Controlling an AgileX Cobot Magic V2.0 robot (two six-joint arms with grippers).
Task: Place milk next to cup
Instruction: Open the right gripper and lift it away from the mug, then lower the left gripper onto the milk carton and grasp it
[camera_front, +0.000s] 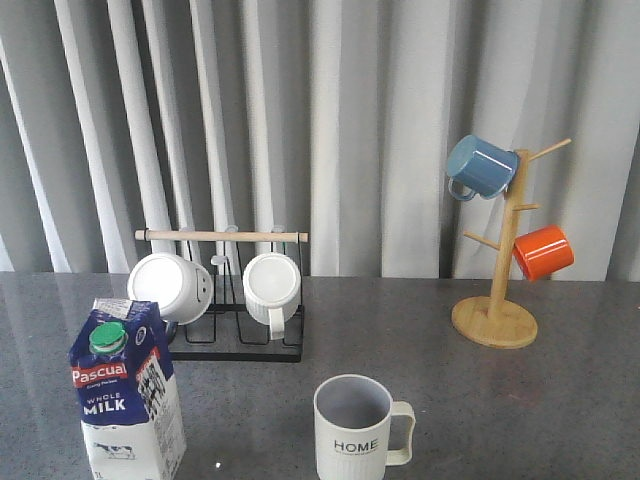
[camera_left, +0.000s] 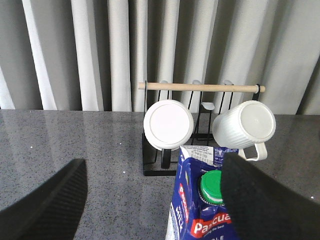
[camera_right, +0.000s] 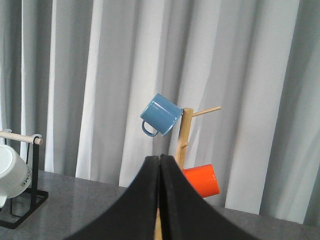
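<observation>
The milk (camera_front: 127, 398) stands upright at the table's front left, a blue and white carton with a green cap. The cup (camera_front: 355, 432), a pale ribbed mug lettered "HOME", stands to its right at the front centre, handle to the right, with a gap between them. Neither gripper shows in the front view. In the left wrist view my left gripper (camera_left: 152, 200) is open, and the milk (camera_left: 200, 205) stands beyond its fingers, partly hidden behind the right finger (camera_left: 265, 200); neither finger (camera_left: 45, 210) is at it. My right gripper (camera_right: 160, 159) is shut and holds nothing.
A black wire rack (camera_front: 235, 340) with a wooden bar holds two white mugs (camera_front: 170, 288) (camera_front: 272, 285) just behind the milk. At the back right a wooden mug tree (camera_front: 497, 290) carries a blue mug (camera_front: 480, 166) and an orange mug (camera_front: 543, 251). Curtains hang behind the table.
</observation>
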